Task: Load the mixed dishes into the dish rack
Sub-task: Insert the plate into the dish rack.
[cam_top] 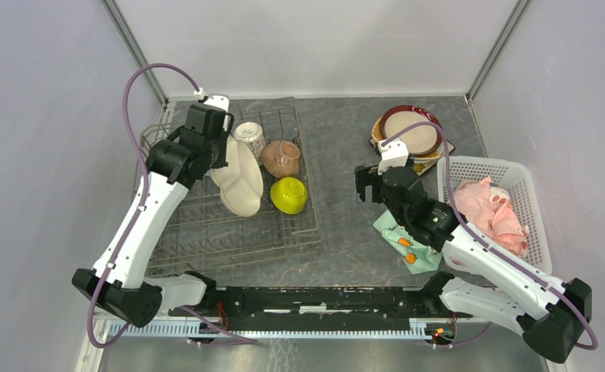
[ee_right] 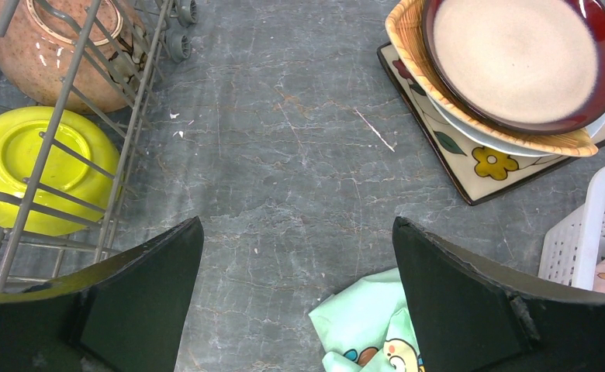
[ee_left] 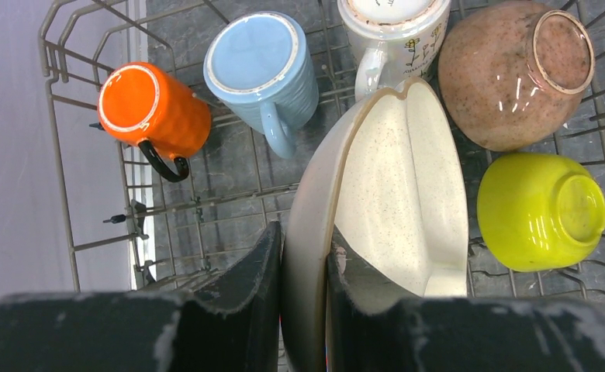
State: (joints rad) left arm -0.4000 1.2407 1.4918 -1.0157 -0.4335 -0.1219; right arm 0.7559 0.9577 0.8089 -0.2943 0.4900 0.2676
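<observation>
My left gripper (ee_left: 305, 256) is shut on the rim of the cream three-section plate (ee_left: 396, 194), which stands on edge in the dish rack (cam_top: 177, 232). Around it in the rack sit an orange mug (ee_left: 150, 108), a light-blue mug (ee_left: 262, 68), a white patterned mug (ee_left: 392, 27), a tan bowl (ee_left: 509, 74) and a lime-green bowl (ee_left: 540, 211), all upside down. My right gripper (ee_right: 298, 232) hangs open over bare table, nothing between its fingers. The red-rimmed plate (ee_right: 520, 58) tops a stack with a woven tan plate (ee_right: 409, 35) at the back right.
A teal patterned cloth (cam_top: 402, 244) lies under the right arm. A white perforated basket (cam_top: 528, 186) holding a pink cloth (cam_top: 489, 209) stands at the right. A square flowered plate (ee_right: 478, 167) is the bottom of the stack. Grey walls close in the table.
</observation>
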